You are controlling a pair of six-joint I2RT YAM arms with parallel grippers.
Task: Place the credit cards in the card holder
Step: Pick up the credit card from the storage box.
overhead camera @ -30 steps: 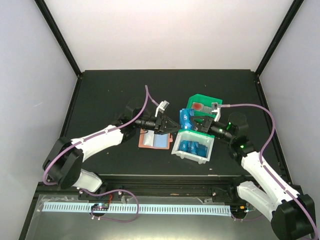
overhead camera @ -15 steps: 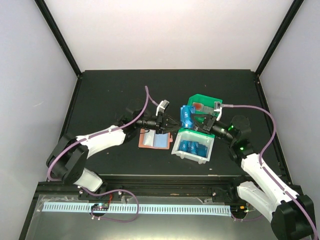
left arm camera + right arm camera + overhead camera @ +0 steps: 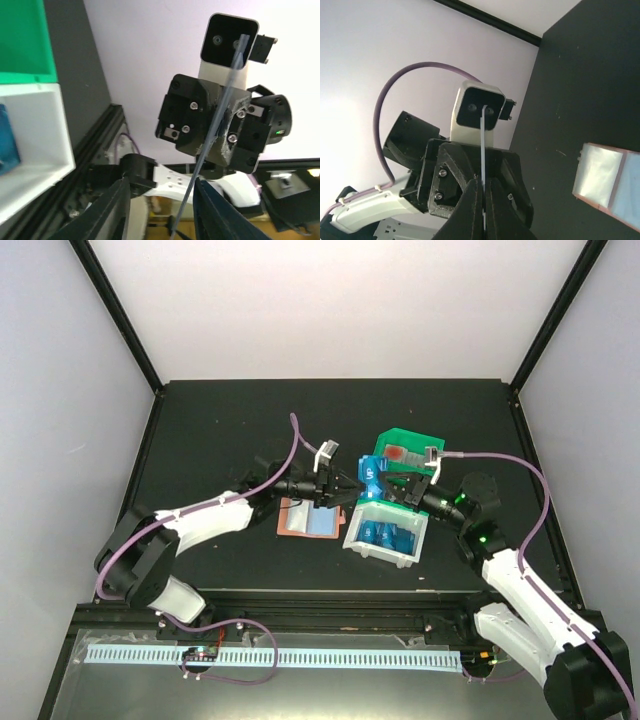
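Right above the far rim of the white bin (image 3: 384, 556), a blue credit card (image 3: 370, 476) hangs in the air between the two arms. The right gripper (image 3: 388, 483) is clenched on it: in its wrist view the two fingers (image 3: 472, 200) press flat against the card (image 3: 483, 145), which shows edge-on as a thin pale line. The left gripper (image 3: 345, 490) faces it from the other side of the bin with its jaws standing apart. The card's edge (image 3: 215, 130) runs between them, closer to one finger (image 3: 207, 210); whether it touches that finger I cannot tell. More blue cards (image 3: 386, 533) lie inside the white bin. The card holder (image 3: 308, 519) lies unfolded on the black table (image 3: 220, 430) just left of the bin, its inside facing up. A green bin (image 3: 400, 439) sits just behind the white one.
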